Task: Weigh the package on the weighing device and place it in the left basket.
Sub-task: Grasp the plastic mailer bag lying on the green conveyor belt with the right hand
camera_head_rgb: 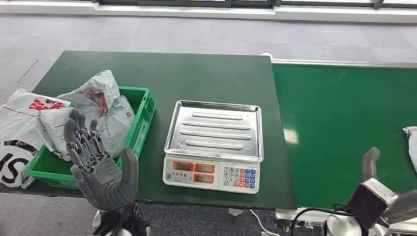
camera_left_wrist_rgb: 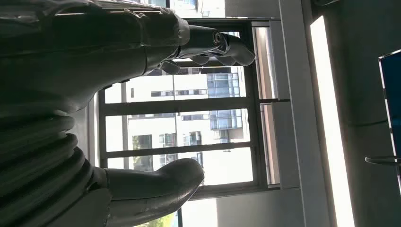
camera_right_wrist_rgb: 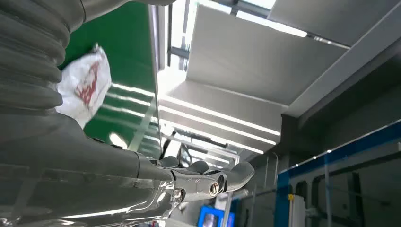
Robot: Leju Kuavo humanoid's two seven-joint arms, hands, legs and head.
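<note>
Package (camera_head_rgb: pixel 412 147) lies at the far right edge of the green conveyor belt (camera_head_rgb: pixel 344 123), partly cut off by the frame, well apart from both hands. Left hand (camera_head_rgb: pixel 98 167) is raised at the near left table edge, fingers spread, holding nothing. Right hand (camera_head_rgb: pixel 376 189) sits at the belt's near edge; its fingers appear released, though the head view is partial. Scale (camera_head_rgb: pixel 214 145) stands mid-table, tray bare. Green basket (camera_head_rgb: pixel 140 123) at the left edge holds several bags (camera_head_rgb: pixel 105 103).

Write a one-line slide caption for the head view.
Left hand raised open beside the package-filled green basket; scale empty.
</note>
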